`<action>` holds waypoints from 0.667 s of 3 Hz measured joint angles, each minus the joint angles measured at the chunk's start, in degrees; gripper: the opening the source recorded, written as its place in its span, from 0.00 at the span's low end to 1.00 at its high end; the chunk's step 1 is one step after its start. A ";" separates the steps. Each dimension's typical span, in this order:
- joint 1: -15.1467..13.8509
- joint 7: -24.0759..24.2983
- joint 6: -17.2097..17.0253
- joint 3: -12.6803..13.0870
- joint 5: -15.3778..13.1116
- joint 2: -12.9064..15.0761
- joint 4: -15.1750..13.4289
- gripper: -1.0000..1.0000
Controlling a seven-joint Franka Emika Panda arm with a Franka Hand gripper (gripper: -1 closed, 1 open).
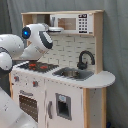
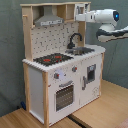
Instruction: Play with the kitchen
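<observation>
One toy kitchen (image 2: 62,75) stands on the wooden desk (image 2: 100,107), its oven door (image 2: 64,96) nearest in the second exterior view, with the red-ringed hob (image 2: 52,59) and black faucet (image 2: 75,40) above and behind it. Farther back and higher, the white arm reaches toward the upper shelf by the microwave (image 1: 80,23); its gripper (image 2: 79,17) is there, but whether the jaws are released or clenched cannot be told.

White arm (image 2: 107,17) raised, stretched level; wrist high; whether jaws released or clenched cannot be told
</observation>
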 joint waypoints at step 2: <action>5.86 -0.26 3.36 -5.68 -0.01 -3.09 -5.60 0.00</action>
